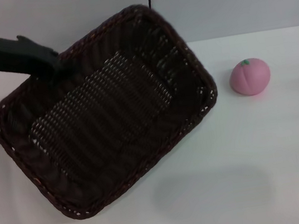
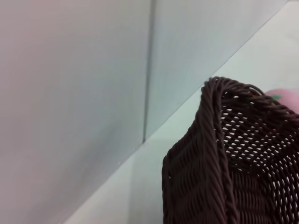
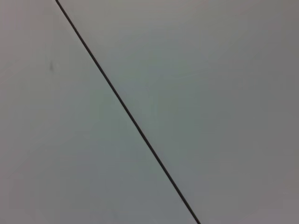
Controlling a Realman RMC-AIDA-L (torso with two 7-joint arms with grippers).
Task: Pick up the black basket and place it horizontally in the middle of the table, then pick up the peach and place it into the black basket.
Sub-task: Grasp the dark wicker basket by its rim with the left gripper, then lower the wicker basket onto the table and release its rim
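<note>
The table [image 1: 251, 187] spreads white across the head view. The black basket [image 1: 107, 129] sits left of centre, tilted, with its long axis running from eight o'clock to two o'clock; its shadow falls apart from it at five o'clock. The left gripper [image 1: 52, 63] grips the basket's far rim at about eleven o'clock, clamped on the braid. The peach [image 1: 250, 76] rests on the table at three o'clock of the basket, well apart. The right gripper is out of sight.

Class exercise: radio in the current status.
Left gripper on black basket rim, basket tilted askew. Peach on table, outside basket. Right gripper unseen.
</note>
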